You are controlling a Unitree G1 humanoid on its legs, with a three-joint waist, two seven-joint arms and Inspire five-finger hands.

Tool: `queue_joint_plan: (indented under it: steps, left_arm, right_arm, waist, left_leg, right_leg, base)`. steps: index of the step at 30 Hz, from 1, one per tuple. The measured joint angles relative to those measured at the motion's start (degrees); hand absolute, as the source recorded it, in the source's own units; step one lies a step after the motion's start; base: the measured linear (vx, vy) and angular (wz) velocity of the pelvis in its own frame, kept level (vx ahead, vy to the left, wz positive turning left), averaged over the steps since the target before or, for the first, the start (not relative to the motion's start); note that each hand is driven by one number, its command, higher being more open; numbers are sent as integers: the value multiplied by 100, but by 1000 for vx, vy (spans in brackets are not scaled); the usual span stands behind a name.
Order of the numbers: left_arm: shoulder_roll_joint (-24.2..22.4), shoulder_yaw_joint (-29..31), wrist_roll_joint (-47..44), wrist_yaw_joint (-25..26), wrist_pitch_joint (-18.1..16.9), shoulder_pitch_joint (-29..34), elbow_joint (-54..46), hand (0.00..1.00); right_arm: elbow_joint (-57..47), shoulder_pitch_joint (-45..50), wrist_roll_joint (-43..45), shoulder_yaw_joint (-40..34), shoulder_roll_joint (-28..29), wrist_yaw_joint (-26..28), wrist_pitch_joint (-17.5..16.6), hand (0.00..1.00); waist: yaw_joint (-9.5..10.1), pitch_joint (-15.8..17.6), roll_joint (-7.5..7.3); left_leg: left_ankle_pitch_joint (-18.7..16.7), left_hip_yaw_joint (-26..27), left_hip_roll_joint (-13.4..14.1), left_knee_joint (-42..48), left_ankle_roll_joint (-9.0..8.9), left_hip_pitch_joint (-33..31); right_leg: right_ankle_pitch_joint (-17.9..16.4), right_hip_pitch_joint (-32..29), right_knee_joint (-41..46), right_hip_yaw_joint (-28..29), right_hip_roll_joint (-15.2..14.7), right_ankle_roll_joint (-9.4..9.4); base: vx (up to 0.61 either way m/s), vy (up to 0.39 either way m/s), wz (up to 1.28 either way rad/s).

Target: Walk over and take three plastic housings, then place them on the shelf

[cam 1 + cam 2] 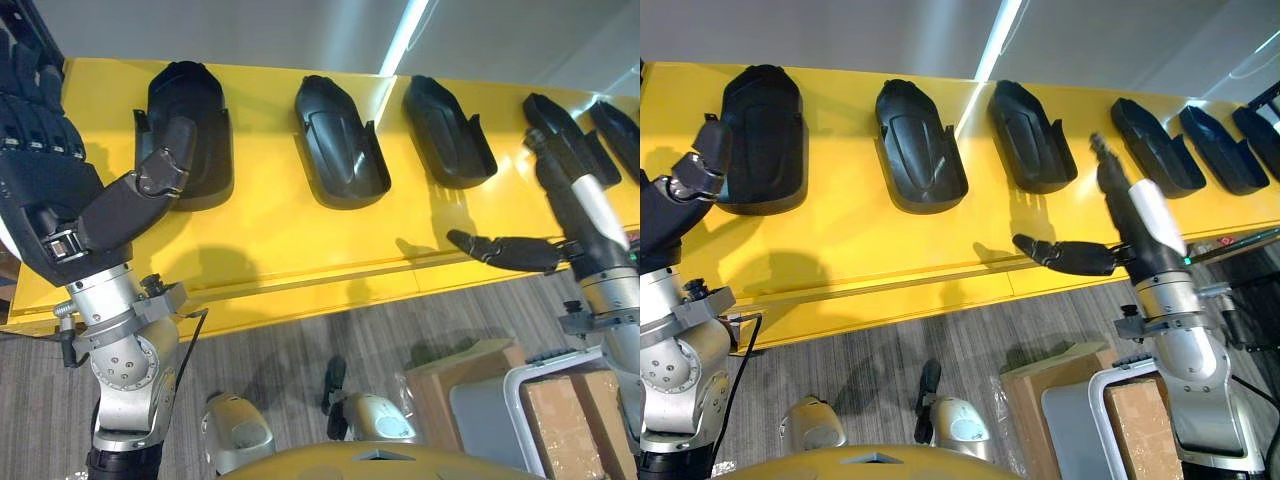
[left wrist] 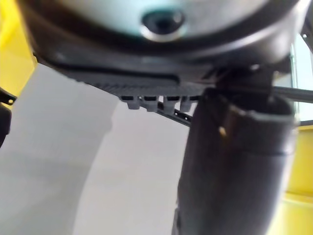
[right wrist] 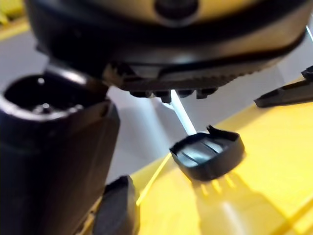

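Item: plastic housings, black, open side up, in row across upper frame on yellow surface (image 1: 300, 250).
- Leftmost housing (image 1: 185, 130), second housing (image 1: 340, 145), third housing (image 1: 445, 130); more at upper right.
- Handling, judged: light, stiff, smooth shell, may slip. Pinch across raised side wall.
- My left hand (image 1: 60, 190): frame left, fingers relaxed, empty.
- My right hand (image 1: 510, 250): right of centre, fingers straight, empty.

Plain, glossy black housings (image 1: 340, 145) on a bright yellow table (image 1: 280, 255). The floor (image 1: 290, 350) is grey with fine streaks, perhaps carpet. The boxes (image 1: 455, 385) are cardboard brown. The left hand (image 1: 55, 190) and right hand (image 1: 1070, 257) are both black.
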Motion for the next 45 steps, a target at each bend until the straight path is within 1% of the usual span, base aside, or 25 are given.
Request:
queue_joint_plan:
  steps: [2,4,6,9,11,14,18,22,24,28,31,33,36,39,40,45]
  left_arm:
    - [94,34,-25,-64,1,-1,0,100]
    - [182,40,-116,-118,5,0,-1,100]
    - [239,80,-181,-187,85,-2,-1,100]
    - [314,87,-191,-229,95,-2,-1,100]
    - [341,130,-218,-254,96,-1,-1,100]
    - [442,157,-223,-301,96,0,-1,100]
    - [467,157,-223,-375,95,-1,0,100]
    - [467,158,-227,-417,95,-3,0,100]
    - [469,172,-263,-417,95,-8,4,100]
    - [486,194,-397,-411,94,-9,16,100]
    - [486,194,-395,-407,94,-11,21,100]
    - [486,194,-395,-401,94,-10,26,100]
    - [486,193,-395,-386,90,-12,64,100]
    - [485,190,-394,-371,90,-18,159,100]
    - [485,191,-394,-349,89,-28,204,100]
    - [485,185,-394,-311,88,-55,236,100]
  right_arm:
    - [316,-10,-46,125,-11,118,151,100]
    - [520,-61,-46,166,-44,205,224,100]
    - [827,-171,-44,298,-253,314,356,100]
    - [1042,-194,-34,329,-259,343,411,100]
    - [1160,-259,-6,379,-259,351,414,100]
    - [1362,-456,70,438,-260,349,408,100]
    - [1537,-656,76,462,-300,344,390,100]
    - [1738,-713,71,535,-633,302,347,100]
    - [1904,-885,65,536,-711,222,267,100]
    - [1949,-1082,64,536,-712,145,142,100]
    - [2063,-1336,62,587,-759,-42,-18,100]
    - [2138,-1486,53,663,-992,-184,-86,100]
    - [2187,-1675,53,680,-1146,-317,-142,100]
    - [2327,-1878,53,681,-1149,-335,-215,100]
    - [2421,-1989,53,690,-1152,-336,-229,100]
    - [2790,-2216,-20,853,-1153,-330,-227,100]
  waist:
    - [50,-22,-33]
    - [76,-29,-43]
    - [105,-38,-56]
    - [166,-70,-104]
    - [170,-93,-137]
    - [178,-120,-177]
    - [180,-125,-184]
    - [182,-127,-177]
    - [175,-129,-176]
    - [180,-132,-175]
    - [186,-131,-172]
    - [201,-125,-144]
    - [203,-121,-83]
    - [194,-128,-5]
    - [200,-124,45]
    - [206,-115,105]
  left_leg:
    - [-18,-85,0,43,4,-61]
    - [-24,-125,4,74,7,-99]
    - [-38,-144,2,87,15,-91]
    - [-40,-167,2,86,14,-95]
    - [-47,-183,0,87,15,-97]
    - [-88,-195,0,94,-23,-112]
    - [-93,-204,1,111,-15,-130]
    - [-96,-248,8,187,20,-202]
    - [-100,-245,6,204,28,-239]
    - [-100,-250,5,214,32,-248]
    - [-103,-265,4,227,39,-272]
    - [-105,-273,1,231,42,-296]
    - [-105,-277,-8,230,42,-328]
    - [-92,-294,-12,232,55,-367]
    - [-68,-305,-17,232,62,-430]
    - [-11,-358,-35,209,58,-490]
  right_leg:
    - [1,18,-6,-32,-2,-1]
    - [2,23,-12,-63,-2,-3]
    - [12,62,-24,-79,-6,-15]
    - [13,80,-33,-94,-3,-15]
    - [13,92,-33,-108,-4,-16]
    - [18,92,-33,-117,-4,-23]
    - [19,90,-37,-122,-4,-24]
    - [44,86,-77,-137,4,-10]
    - [147,84,-156,-126,10,-33]
    - [184,83,-158,-124,9,-29]
    - [189,79,-159,-128,7,-25]
    - [192,72,-177,-133,5,-21]
    - [199,72,-231,-139,5,-13]
    - [200,57,-255,-156,6,-12]
    - [200,-2,-255,-166,6,-12]
    - [201,-37,-256,-216,1,-13]
  base:
    - [7,50,14]
    - [6,32,11]
    - [1,42,5]
    - [1,31,4]
    - [-6,30,4]
    - [-6,12,1]
    - [-1,8,0]
    - [4,37,3]
    - [-4,49,-1]
    - [-8,51,1]
    - [-8,27,1]
    - [-17,36,1]
    - [0,0,0]
    - [1,4,1]
    - [3,15,6]
    - [7,11,4]
